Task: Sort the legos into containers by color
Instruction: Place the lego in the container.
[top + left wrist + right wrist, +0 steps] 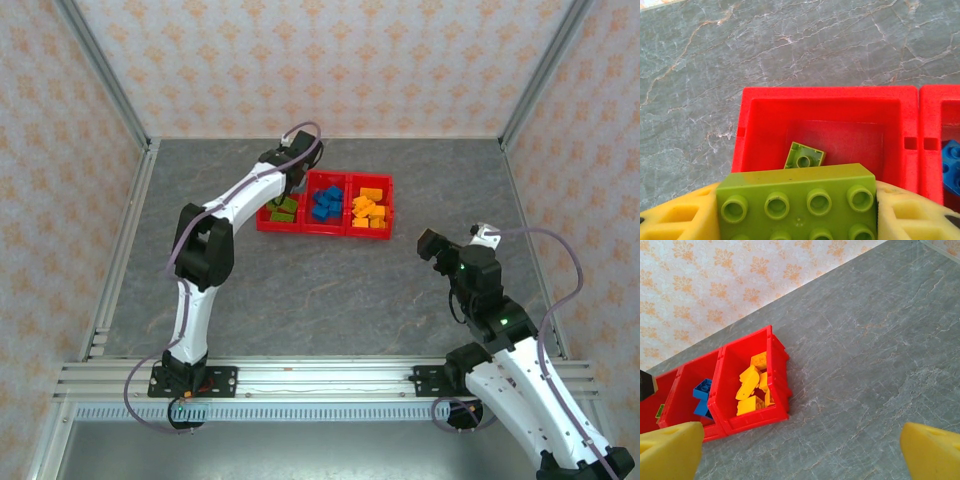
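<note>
- Left gripper (289, 188) hangs over the left end of the red tray (325, 232). Its yellow foam pads (675, 220) pinch a long lime green brick (797, 200) by its ends, studs facing the wrist camera.
- Below it is the left compartment (747, 130), with one small green brick (804, 156) lying tilted near the wall. More green bricks (284, 212) show from above.
- Blue bricks (326, 204) sit in the middle compartment and orange bricks (368, 210) in the right one.
- Right gripper (800, 455) is spread wide and empty over bare table (865, 365), well apart from the tray.

Risks, as judged:
- The held brick seems to sit above the compartment's edge, not its middle. If it is let go here, it may catch the rim and tip out onto the table.
- The gripper is still some way above the floor. A long fall could bounce the brick off the small one.
- The blue brick (952, 165) lies just past the dividing wall (910, 125), so a drift that way would put green among blue.
- The soft pads may cling, so the brick could swing as they part.
</note>
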`<state>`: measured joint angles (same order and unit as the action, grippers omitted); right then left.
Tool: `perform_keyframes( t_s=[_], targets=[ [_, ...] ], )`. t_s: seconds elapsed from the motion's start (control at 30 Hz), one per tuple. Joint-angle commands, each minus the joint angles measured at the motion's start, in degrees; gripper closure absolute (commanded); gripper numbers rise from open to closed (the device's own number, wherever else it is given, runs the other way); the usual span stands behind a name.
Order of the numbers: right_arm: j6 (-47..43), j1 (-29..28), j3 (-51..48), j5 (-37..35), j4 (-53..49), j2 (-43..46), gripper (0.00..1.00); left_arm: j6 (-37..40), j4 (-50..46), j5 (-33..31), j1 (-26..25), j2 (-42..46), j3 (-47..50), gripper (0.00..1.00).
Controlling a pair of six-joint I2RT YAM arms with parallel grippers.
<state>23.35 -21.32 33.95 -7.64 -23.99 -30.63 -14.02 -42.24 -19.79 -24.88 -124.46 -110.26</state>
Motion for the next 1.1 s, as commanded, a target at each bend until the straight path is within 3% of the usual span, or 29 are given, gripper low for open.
perform_keyframes(
  t_s=[0.0,0.13,0.47,0.67,0.73,1.07],
  targets=[
    [-0.5,0.0,-0.8,-0.1,1.9,0.4,0.0,-0.2,-0.9,-2.1,0.8,-0.1,-2.1,0.46],
    [-0.6,-0.1,-0.9,0.3,2.2,0.4,0.0,-0.7,3.2,-1.5,1.3,0.7,0.8,0.44],
    [-0.9,-0.1,-0.9,0.3,2.2,0.1,0.0,-2.1,11.1,4.3,2.5,5.5,5.1,0.25],
    [-0.9,0.0,-0.9,0.3,2.2,-0.2,0.0,-3.3,13.7,5.3,2.5,10.4,7.9,0.07],
    [-0.9,0.0,-0.8,0.3,2.1,-0.5,0.0,-4.4,15.3,5.7,2.5,13.7,10.3,0.01],
    [-0.5,0.0,-0.4,-1.6,1.2,-1.2,0.0,-8.0,30.6,5.2,2.5,37.6,29.6,0.01]
  ],
)
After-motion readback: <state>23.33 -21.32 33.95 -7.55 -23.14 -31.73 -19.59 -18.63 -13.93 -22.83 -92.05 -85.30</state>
